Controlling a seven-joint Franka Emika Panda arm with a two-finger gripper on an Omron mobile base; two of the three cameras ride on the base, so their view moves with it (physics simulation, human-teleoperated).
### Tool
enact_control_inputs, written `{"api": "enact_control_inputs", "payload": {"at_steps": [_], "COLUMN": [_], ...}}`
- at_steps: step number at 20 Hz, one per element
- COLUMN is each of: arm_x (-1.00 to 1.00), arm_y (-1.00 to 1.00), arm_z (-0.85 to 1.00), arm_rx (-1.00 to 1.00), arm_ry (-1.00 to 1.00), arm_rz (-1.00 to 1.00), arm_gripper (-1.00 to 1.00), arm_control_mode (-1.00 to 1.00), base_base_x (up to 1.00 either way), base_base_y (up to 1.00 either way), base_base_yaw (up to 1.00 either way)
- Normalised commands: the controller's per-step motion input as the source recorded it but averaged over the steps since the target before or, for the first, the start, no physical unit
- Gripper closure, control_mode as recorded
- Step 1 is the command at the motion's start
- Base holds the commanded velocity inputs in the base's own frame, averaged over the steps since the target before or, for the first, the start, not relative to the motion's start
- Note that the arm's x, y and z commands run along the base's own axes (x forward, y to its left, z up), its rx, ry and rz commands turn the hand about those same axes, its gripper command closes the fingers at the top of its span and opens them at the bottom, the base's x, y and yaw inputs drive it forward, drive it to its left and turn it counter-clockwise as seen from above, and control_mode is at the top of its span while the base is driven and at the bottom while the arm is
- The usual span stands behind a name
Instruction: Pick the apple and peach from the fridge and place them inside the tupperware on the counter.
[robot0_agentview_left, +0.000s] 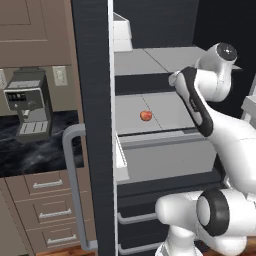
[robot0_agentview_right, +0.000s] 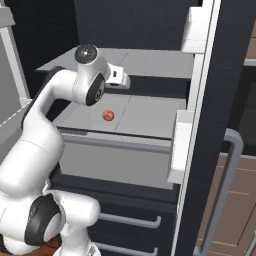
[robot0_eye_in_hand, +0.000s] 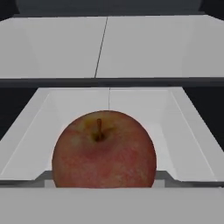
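The apple (robot0_eye_in_hand: 104, 148), red-brown with a dark stem, is held in the hand, off the shelf (robot0_eye_in_hand: 183, 131). The peach (robot0_agentview_left: 145, 115), small and orange-red, lies alone on the middle shelf (robot0_agentview_left: 170, 107) and is also seen as the peach (robot0_agentview_right: 108, 115). My arm reaches into the open fridge (robot0_agentview_left: 92, 125) above that shelf. The hand (robot0_agentview_right: 120, 78) points inward, and its fingers are closed on the apple. The tupperware is out of view.
The open fridge door (robot0_agentview_right: 200, 150) with its curved grey handle (robot0_agentview_left: 72, 165) stands between the shelves and the black counter (robot0_agentview_left: 35, 152). A coffee machine (robot0_agentview_left: 27, 107) stands on that counter. Drawers (robot0_agentview_right: 130, 220) sit below the shelves.
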Motion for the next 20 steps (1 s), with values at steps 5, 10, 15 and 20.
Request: {"api": "enact_control_inputs", "payload": {"at_steps": [5,10,15,20], "arm_x": [-1.0,-0.77,-0.33,0.0], "arm_y": [0.0,0.0,0.01,0.0], "arm_z": [0.0,0.0,0.0,0.0], "arm_rx": [0.0,0.0,-0.01,0.0], "arm_ry": [0.0,0.0,0.02,0.0], "arm_rz": [0.0,0.0,0.0,0.0], "arm_gripper": [1.0,1.0,1.0,1.0], "arm_control_mode": [-1.0,-1.0,1.0,1.0], "base_base_x": [0.0,0.0,-0.29,-0.97], "base_base_y": [0.0,0.0,0.02,0.01], "base_base_yaw": [0.0,0.0,0.0,0.0]}}
